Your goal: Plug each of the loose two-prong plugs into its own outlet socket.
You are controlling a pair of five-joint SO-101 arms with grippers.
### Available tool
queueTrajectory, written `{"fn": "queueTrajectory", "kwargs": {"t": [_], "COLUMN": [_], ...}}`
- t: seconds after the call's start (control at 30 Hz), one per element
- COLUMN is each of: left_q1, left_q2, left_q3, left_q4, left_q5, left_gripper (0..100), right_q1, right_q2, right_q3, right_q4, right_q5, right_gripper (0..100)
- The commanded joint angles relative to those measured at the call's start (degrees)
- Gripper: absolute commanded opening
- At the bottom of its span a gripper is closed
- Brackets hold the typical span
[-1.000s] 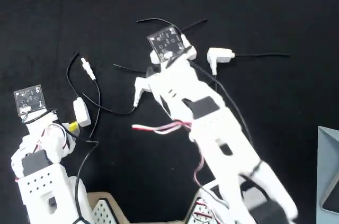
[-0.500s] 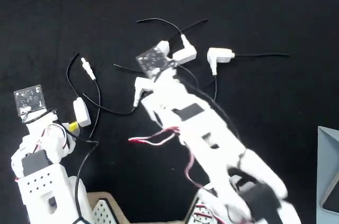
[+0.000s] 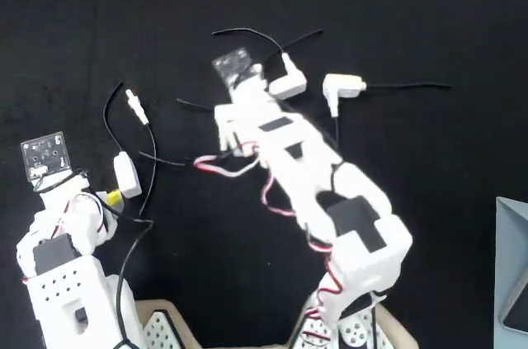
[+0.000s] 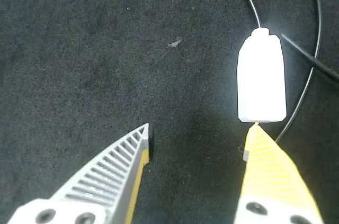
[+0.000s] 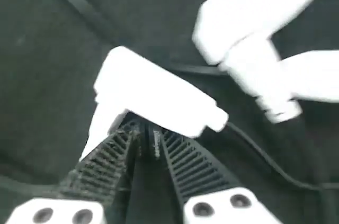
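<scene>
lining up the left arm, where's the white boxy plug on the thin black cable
High view: the white boxy plug lies at the left, beside the left gripper, right at its yellow fingertip.

Desk (image 4: 79,49) in matt black fuzzy cloth, two-prong plug (image 4: 261,78) of smooth glossy white plastic, thin smooth black cable (image 4: 304,54), left gripper (image 4: 199,134) of ribbed matt plastic, grey and yellow

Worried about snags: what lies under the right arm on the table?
A black cable runs in under the right arm near its wrist; where it goes beneath is covered.
</scene>
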Motion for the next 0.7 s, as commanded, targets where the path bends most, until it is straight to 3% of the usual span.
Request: {"fn": "queueTrajectory", "kwargs": {"t": [0.0,0.2,0.4,0.53,0.67], "left_q1": [-0.4,-0.4,-0.22,-0.92,-1.98], "left_q2": [-0.62,-0.62,-0.62,-0.18,0.0], "left_q3": [-0.13,-0.04,0.31,-2.77,-13.32], "left_q4": [-0.88,-0.88,-1.14,0.0,8.62], "left_q5": [0.09,0.09,0.09,-4.22,-5.8], "left_gripper": [29,29,29,29,29], "right_q1": [4.4,2.81,0.53,1.58,1.93], "right_q2": [-0.13,-4.97,-25.71,-37.85,-41.45], "right_q3": [-5.05,-0.22,14.46,18.86,20.09], "right_q4": [-1.14,-0.62,0.53,11.08,18.64], "right_q5": [-0.18,0.09,0.09,0.09,0.09], "right_gripper": [1.2,1.2,1.2,1.2,1.2]}}
